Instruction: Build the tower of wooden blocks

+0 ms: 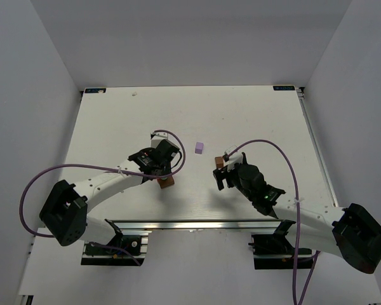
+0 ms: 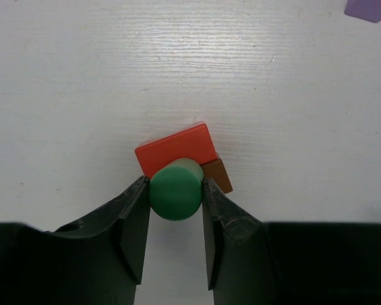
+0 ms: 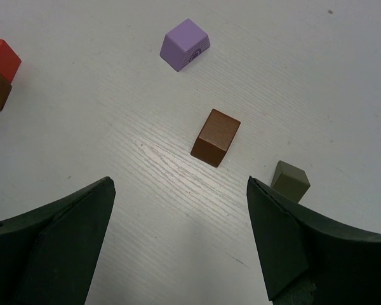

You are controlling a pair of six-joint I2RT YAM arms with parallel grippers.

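Left gripper (image 2: 174, 190): jaws narrow, clamped on the green block (image 2: 176, 198), whose round end faces the wrist camera. Just beyond it lies the red block (image 2: 178, 146), stacked on a brown block (image 2: 218, 174). This stack stands left of the centre of the table (image 1: 114, 114), in the half toward the near edge. Whether green touches red cannot be determined.

Recommended procedure for seating the green block:
1. Centre it over the red face. It currently overlaps red's near edge, not its middle.
2. Note that brown shows past one red corner, so the stack is not squared. Lower vertically, without side load.
3. Release only on contact, opening slightly and evenly. The rounded piece looks liable to tip or roll.
4. Withdraw straight up.

Right gripper (image 3: 181, 187): jaws wide, holding nothing, right of table centre. Ahead of the jaws lies the spare brown block (image 3: 216, 136). The dark block (image 3: 290, 180) sits just beside the right-hand finger. The lilac block (image 3: 185, 43) lies farther off, near table centre, apart from the rest.

Markings: the lilac block carries a faint curved mark, not legible. Blue tags (image 1: 94, 90) at both far corners are too small to read. No brand is visible.
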